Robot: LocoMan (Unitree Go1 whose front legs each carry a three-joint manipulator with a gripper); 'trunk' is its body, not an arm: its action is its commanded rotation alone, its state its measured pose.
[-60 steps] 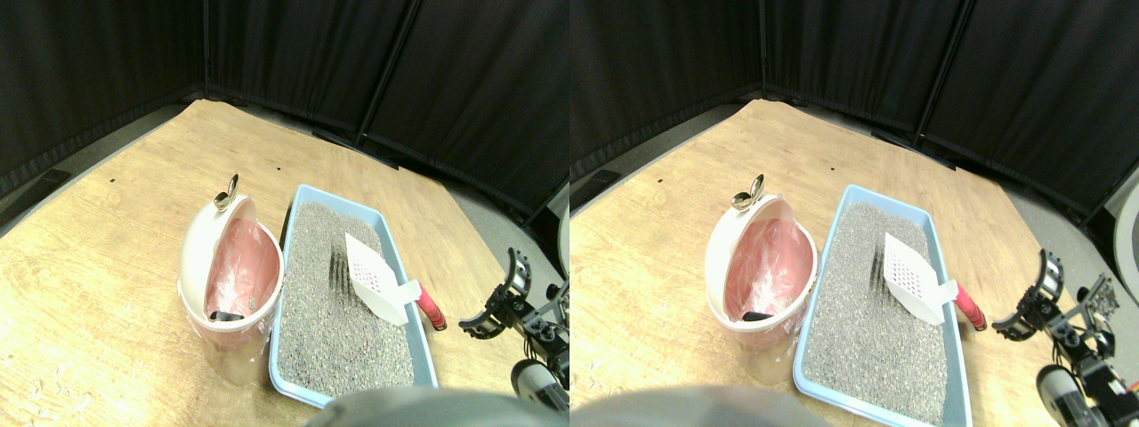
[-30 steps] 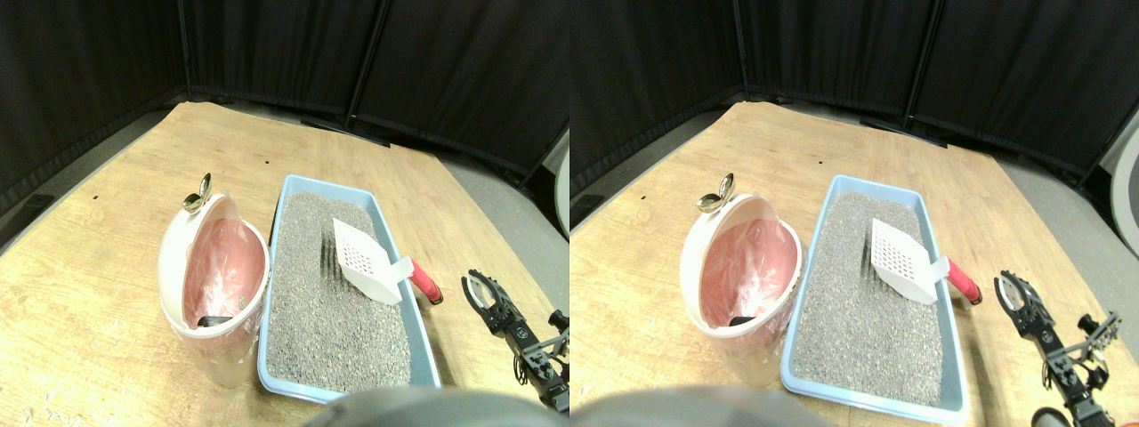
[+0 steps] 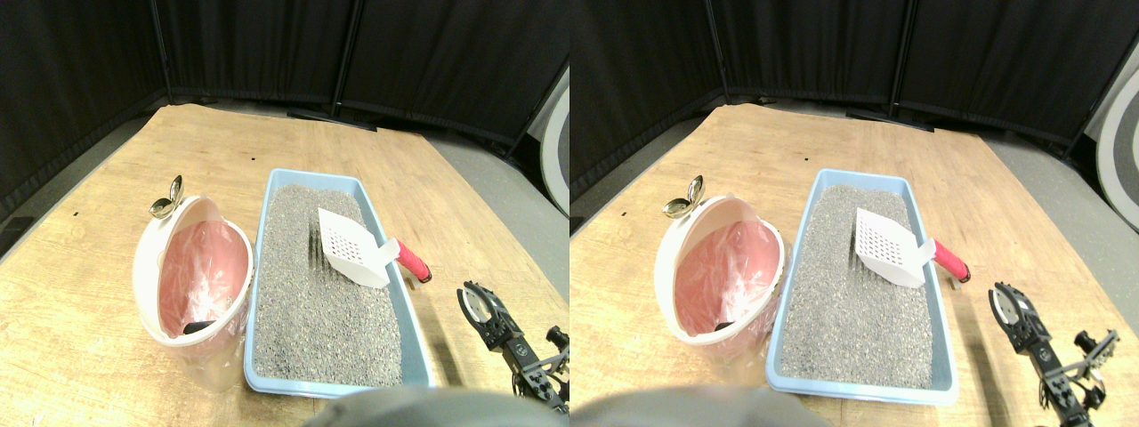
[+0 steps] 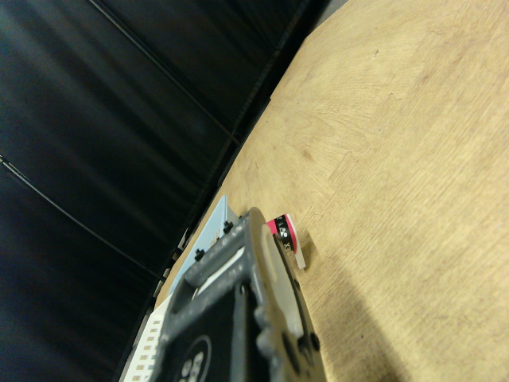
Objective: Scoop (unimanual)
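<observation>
At nine o'clock from the tray stands a round white bin with smooth plastic walls. Its lid is tipped up, a shiny metal knob sits at its eleven o'clock edge, and a crinkled pink liner glows inside. A small dark lump lies at the bottom of the liner. No lettering can be read on any of it.

Touching the bin's three o'clock side is the light blue rectangular tray, filled with coarse grey litter, grainy and faintly furrowed near the scoop. The scoop is flat white plastic, pierced with rows of small holes. Its blade rests on the litter and its red handle pokes over the tray's rim toward four o'clock, out above the pale wood-grain floor.

My pincer hangs at four o'clock from that handle, near it but apart, holding nothing. It is a dark, toothed open frame. I cannot tell how wide its jaws stand. In the wrist view the handle's red end shows just past my jaw frame.
</observation>
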